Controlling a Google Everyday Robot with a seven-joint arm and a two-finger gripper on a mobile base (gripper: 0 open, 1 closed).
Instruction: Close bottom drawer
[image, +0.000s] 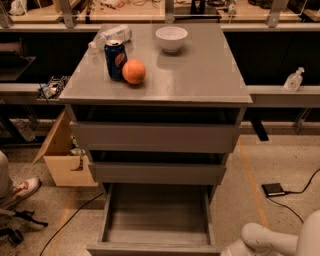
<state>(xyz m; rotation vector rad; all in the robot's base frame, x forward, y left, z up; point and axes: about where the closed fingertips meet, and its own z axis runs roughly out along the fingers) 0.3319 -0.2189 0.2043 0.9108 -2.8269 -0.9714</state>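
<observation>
The bottom drawer (156, 215) of the grey cabinet (200, 75) is pulled far out. Its grey box interior is open to view and looks empty, and its front panel (150, 248) runs along the lower edge of the view. The middle drawer (157, 172) and top drawer (152, 136) stand slightly out above it. A white arm link (262, 240) reaches in at the bottom right, next to the drawer's right front corner. My gripper is below the edge of the view and does not show.
On the cabinet top stand a blue can (115, 60), an orange (133, 71), a white bowl (171, 38) and a lying plastic bottle (111, 36). A cardboard box (62, 157) and a person's shoe (20, 190) are at the left. A black device with a cable (273, 189) lies at the right.
</observation>
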